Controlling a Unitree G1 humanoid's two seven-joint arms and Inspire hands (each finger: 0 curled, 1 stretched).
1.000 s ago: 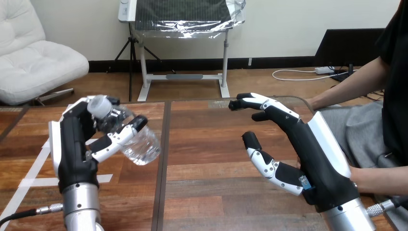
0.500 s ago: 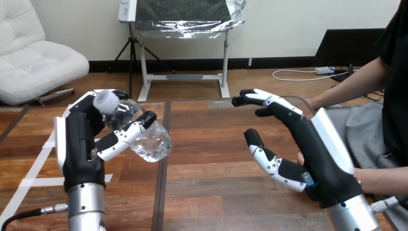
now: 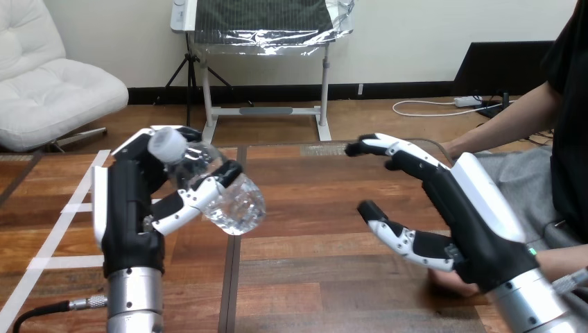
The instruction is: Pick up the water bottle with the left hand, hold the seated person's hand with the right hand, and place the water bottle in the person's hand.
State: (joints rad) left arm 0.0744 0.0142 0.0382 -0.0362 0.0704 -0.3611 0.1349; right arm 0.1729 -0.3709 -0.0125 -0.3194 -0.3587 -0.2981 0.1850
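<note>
My left hand [image 3: 128,208] is raised over the table's left half, with its fingers and thumb curled round a clear water bottle [image 3: 225,194]. The bottle tilts, its white cap [image 3: 165,143] up and to the left. On the right, my right hand [image 3: 464,215] is open, fingers reaching forward and thumb spread below. The person's hand [image 3: 451,279] rests on the table just under my right wrist, mostly hidden by it. I cannot tell whether the two touch. The person's other forearm [image 3: 499,128] lies along the far right edge.
The wooden table [image 3: 312,208] has a dark seam down its middle. White tape lines [image 3: 69,208] cross its left part. The person sits at the right side.
My left hand has carried the bottle rightward toward the table's middle. My right hand has shifted right and slightly down, over the person's hand.
</note>
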